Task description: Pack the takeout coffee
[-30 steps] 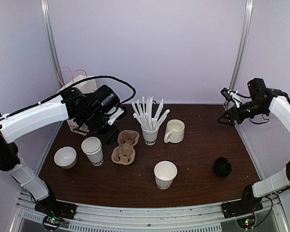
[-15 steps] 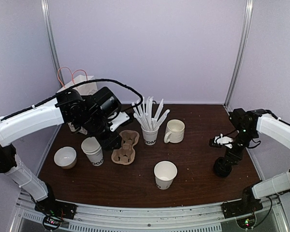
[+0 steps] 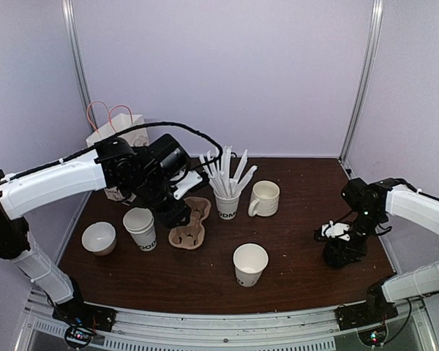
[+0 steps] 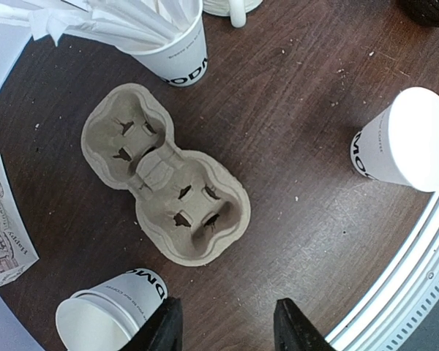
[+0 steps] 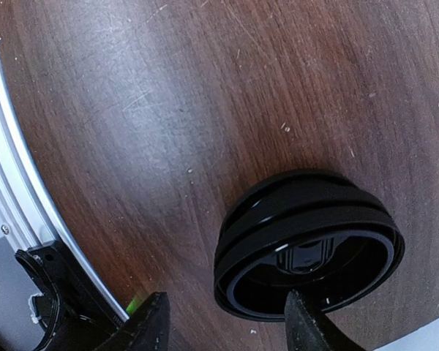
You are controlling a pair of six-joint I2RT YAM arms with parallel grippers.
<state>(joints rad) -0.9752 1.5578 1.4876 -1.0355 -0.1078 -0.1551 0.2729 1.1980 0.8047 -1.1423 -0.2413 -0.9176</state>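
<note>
Both open and empty: left gripper [image 4: 227, 325] poised above the lumpy moulded-pulp carrier [image 4: 164, 194], centre frame. Right gripper [image 5: 223, 325] pitched down, straddling the rim of the glossy round black lid [image 5: 307, 234], lower right.

This is a robotics test cell, not a café. Plain lilac panels [image 3: 227, 73] close it in between metal corner posts [image 3: 364, 80]. A left arm [image 3: 51, 183] and a right arm [image 3: 424, 208] are bolted to an aluminium rail [image 3: 227, 323]. The dark wooden surface [image 3: 300, 241] carries staged coffee-shop props.
</note>
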